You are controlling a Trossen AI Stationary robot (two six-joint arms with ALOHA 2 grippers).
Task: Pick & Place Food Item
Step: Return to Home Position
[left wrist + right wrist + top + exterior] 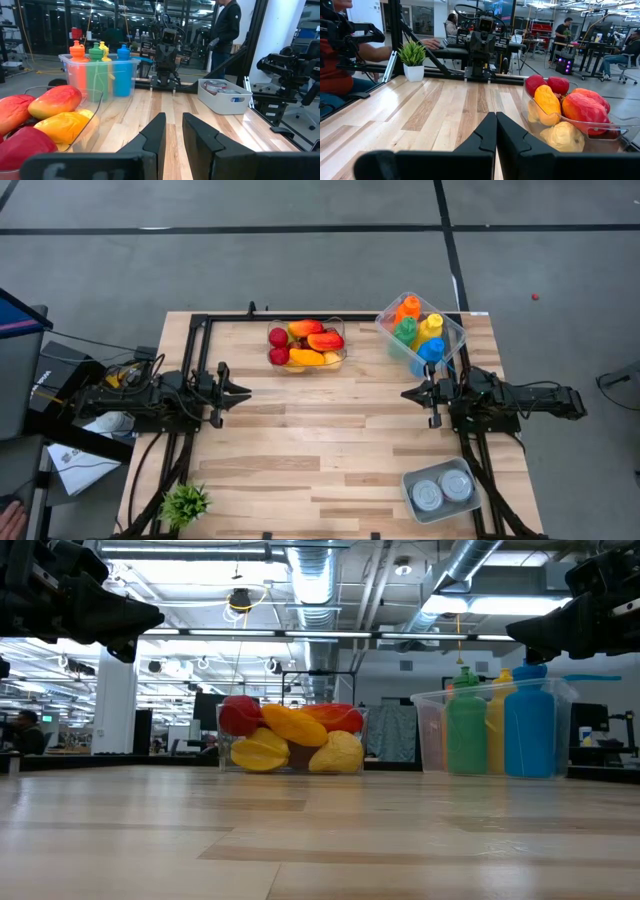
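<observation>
Both arms sit closest under the overhead camera, drawn back to opposite sides of the surface. My left end effector points inward from the left edge and my right end effector from the right, well apart and both carrying nothing. Between them, at the far edge, stands the transparent bin, heaped with fruit, a red mango on top. No loose food lies on the boards, so I judge the placing finished. Only settling at home is left, and that looks nearly done.

From table height, bare planks fill the foreground. The transparent bin stands beyond them, full, with both end effectors held high and clear of it.

Past my left wrist, the fingers stand a narrow gap apart with nothing between them. The transparent bin is just beside them, with fruit piled inside.

Past my right wrist, the fingers are pressed together and empty. The transparent bin is near them but apart.
</observation>
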